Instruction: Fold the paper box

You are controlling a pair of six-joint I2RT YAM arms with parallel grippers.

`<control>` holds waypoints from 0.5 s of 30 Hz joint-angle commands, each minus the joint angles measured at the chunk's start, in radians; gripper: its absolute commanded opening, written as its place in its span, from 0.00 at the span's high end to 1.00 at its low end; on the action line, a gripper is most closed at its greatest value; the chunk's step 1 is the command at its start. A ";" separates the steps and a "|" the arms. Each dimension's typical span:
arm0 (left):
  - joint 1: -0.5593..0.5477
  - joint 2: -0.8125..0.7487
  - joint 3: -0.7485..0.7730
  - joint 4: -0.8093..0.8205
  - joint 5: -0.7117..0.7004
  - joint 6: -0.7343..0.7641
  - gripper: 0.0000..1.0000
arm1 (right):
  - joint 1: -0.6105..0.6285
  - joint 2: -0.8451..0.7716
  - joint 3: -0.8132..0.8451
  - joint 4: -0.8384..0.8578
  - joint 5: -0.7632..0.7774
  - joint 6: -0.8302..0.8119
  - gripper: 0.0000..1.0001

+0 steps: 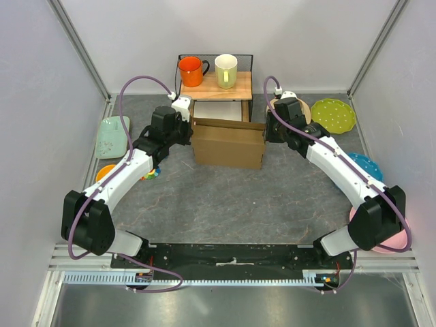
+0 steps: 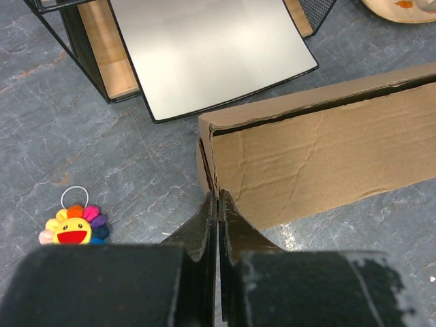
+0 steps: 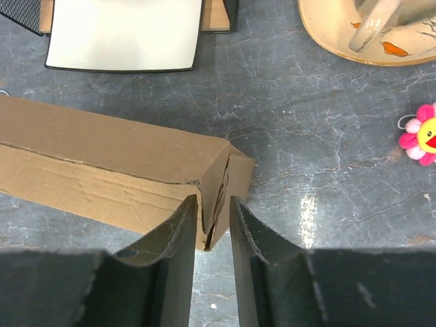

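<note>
The paper box (image 1: 228, 144) is brown cardboard, folded into an oblong shape with a gap still open along its top, in the middle of the table, just in front of the wire rack. My left gripper (image 1: 190, 131) is at its left end. In the left wrist view its jaws (image 2: 218, 197) are shut, with the tips against the near left corner of the box (image 2: 327, 157) and its thin cardboard edge between them. My right gripper (image 1: 267, 129) is at the right end. In the right wrist view it (image 3: 214, 201) stands open, its fingers either side of the split corner seam of the box (image 3: 102, 157), not clamped on it.
Behind the box, a black wire rack (image 1: 249, 82) carries an orange mug (image 1: 191, 70) and a pale yellow mug (image 1: 225, 70), with a white tray (image 1: 218, 110) beneath. Plates lie around: green (image 1: 333, 114), mint (image 1: 112, 136), blue (image 1: 368, 167), pink (image 1: 402, 235). Two flower toys (image 2: 73, 228) (image 3: 422, 134) lie on the table.
</note>
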 commanded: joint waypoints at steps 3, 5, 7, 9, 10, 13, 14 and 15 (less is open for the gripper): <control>-0.007 0.001 -0.014 -0.113 -0.008 0.005 0.98 | 0.003 -0.020 0.015 0.023 0.050 0.004 0.75; -0.007 -0.002 -0.014 -0.114 -0.005 0.002 0.98 | 0.003 -0.023 0.009 0.028 0.070 0.009 0.78; -0.008 -0.004 -0.014 -0.116 -0.002 -0.001 0.98 | 0.003 -0.035 -0.002 0.054 0.091 0.012 0.78; -0.008 -0.005 -0.015 -0.117 0.001 -0.002 0.98 | 0.003 -0.041 -0.006 0.069 0.098 0.014 0.78; -0.008 -0.008 -0.015 -0.116 0.001 -0.002 0.98 | 0.003 -0.040 -0.005 0.071 0.099 0.012 0.78; -0.008 -0.010 -0.017 -0.117 0.004 -0.007 0.98 | 0.003 -0.031 0.003 0.071 0.101 0.012 0.78; -0.008 -0.010 -0.017 -0.117 0.004 -0.007 0.98 | 0.003 -0.029 0.000 0.072 0.099 0.012 0.80; -0.008 -0.008 -0.018 -0.116 0.007 -0.008 0.98 | 0.005 -0.029 -0.003 0.072 0.098 0.012 0.82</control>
